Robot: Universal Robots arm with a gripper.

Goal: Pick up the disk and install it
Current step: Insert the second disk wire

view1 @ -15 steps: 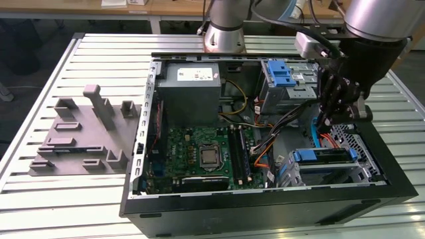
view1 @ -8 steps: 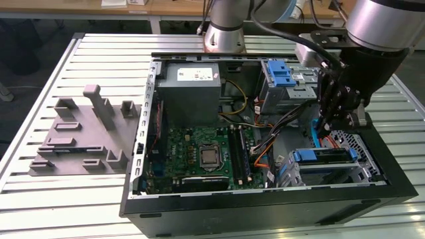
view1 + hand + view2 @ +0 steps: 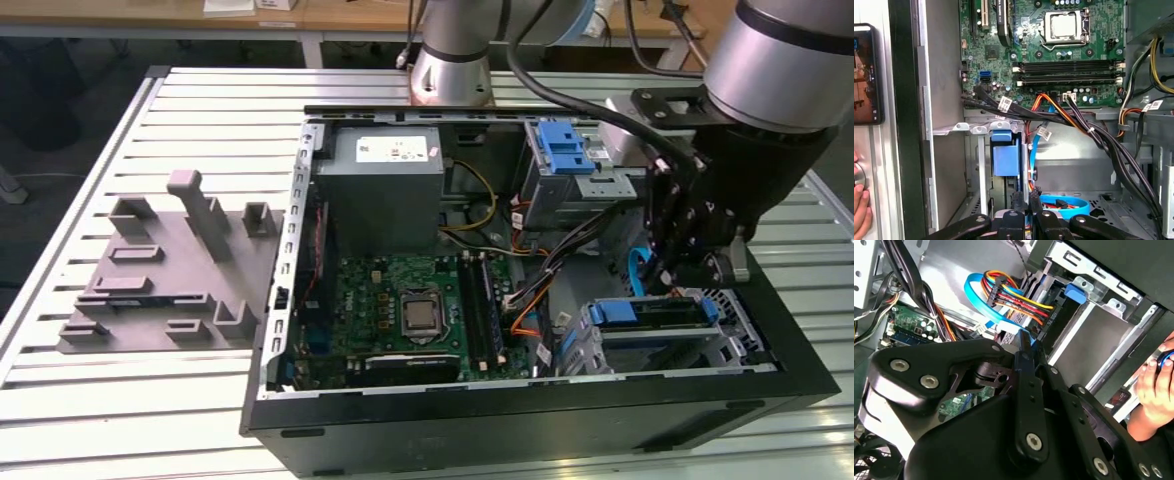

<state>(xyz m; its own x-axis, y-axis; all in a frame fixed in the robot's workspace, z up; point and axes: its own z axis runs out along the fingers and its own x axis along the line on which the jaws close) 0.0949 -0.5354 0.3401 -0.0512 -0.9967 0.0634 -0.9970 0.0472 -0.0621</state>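
The disk [image 3: 650, 316] sits in the drive cage [image 3: 727, 335] at a corner of the open computer case [image 3: 534, 420], its blue carrier frame facing up in the exterior view. In the first wrist view the same blue frame [image 3: 1005, 152] stands in the cage's slot, just beyond the motherboard [image 3: 1054, 45]. The hand [image 3: 691, 275] hangs right over the disk, apart from it, its two fingers [image 3: 1017, 200] closed on a blue flat cable in both wrist views [image 3: 1026, 346]. The rest of the blue cable [image 3: 985, 302] and a bundle of coloured wires [image 3: 1019, 300] lie just past the fingertips. At the case's far end the grey power supply [image 3: 387, 190] carries a white sticker [image 3: 398, 150], its print too small to read. A grey fixture [image 3: 167, 265] rests on the slatted surface [image 3: 134, 400] beside the case. A person's fingers [image 3: 1154, 385] show outside the case wall.
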